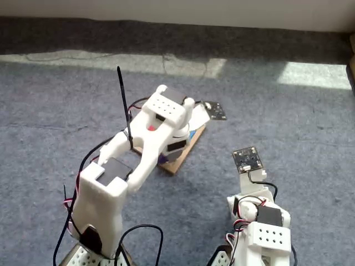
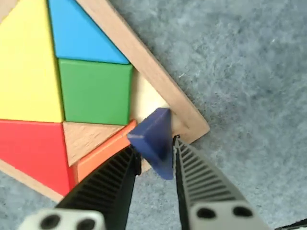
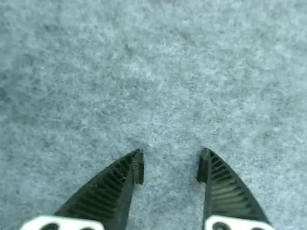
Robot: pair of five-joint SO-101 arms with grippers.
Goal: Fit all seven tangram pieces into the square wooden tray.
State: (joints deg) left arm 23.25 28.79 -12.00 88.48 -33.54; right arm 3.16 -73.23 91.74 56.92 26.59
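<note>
Tray (image 2: 144,60) looks nearly full imo. The yellow piece (image 2: 24,62), light blue piece (image 2: 81,33), green square (image 2: 96,91), red piece (image 2: 29,148) and orange piece (image 2: 100,151) all lie flat inside, packed edge to edge. There's also a bare-wood triangle (image 2: 88,136) between green and red. Can't tell if that's an unpainted piece or a hole, tbh.

The left claw (image 2: 154,148) is pinching the dark blue triangle (image 2: 153,136) right over the tray corner, next to the pale gap (image 2: 146,96) beside the green square. The triangle is tilted, not flat, and its top end sits over the rim side of the gap.

The right claw (image 3: 171,158) is spread wide over plain carpet (image 3: 144,72), w/ nothing between its fingers and well apart from the tray.

What could go wrong from here, my guess:
- The triangle looks rotated vs the gap. Let go now and a corner prob lands on the rim or on the green square, so it ends up propped, not seated.
- Half of it hangs past the tray edge, so if it tips outward it's on the carpet and needs a re-grab.
- The grip is on the lower part only, so any contact w/ the rim could make it pivot in the fingers.
- Pushing down to force it in could shove the orange piece or the green square, or slide the whole tray, since nothing is holding the tray in place.

It needs a twist and a nudge inward before going down, imo.
</note>
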